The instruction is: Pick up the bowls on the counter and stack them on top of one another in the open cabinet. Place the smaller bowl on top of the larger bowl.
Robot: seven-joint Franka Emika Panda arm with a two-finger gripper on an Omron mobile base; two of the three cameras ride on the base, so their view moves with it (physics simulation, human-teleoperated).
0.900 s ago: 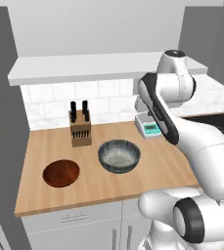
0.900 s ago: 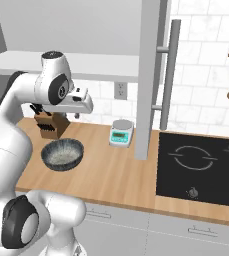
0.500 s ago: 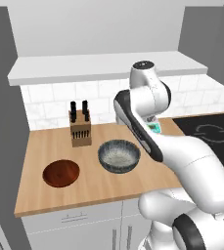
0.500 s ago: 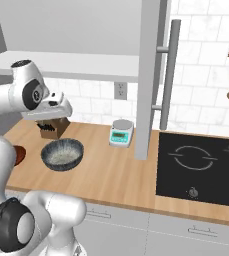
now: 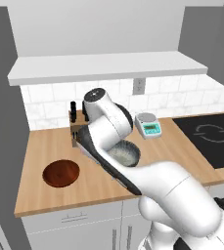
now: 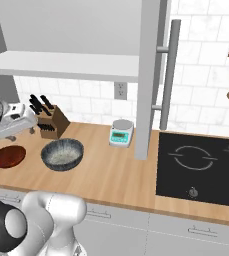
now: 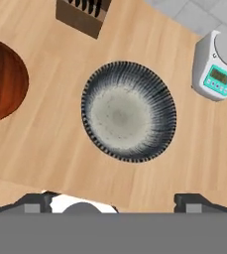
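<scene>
Grey bowl (image 7: 128, 118) sits on the surface (image 7: 60, 149), red bowl (image 7: 1, 79) beside it; gripper (image 7: 115, 201) hangs off to the left of the grey bowl, wide open and empty, seemingly lining up a grasp.

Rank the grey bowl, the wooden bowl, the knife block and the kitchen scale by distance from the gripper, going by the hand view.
1. grey bowl, ahead of the gripper
2. wooden bowl, off to the left edge
3. Kitchen scale, upper right, and knife block, top edge: too close to call
</scene>
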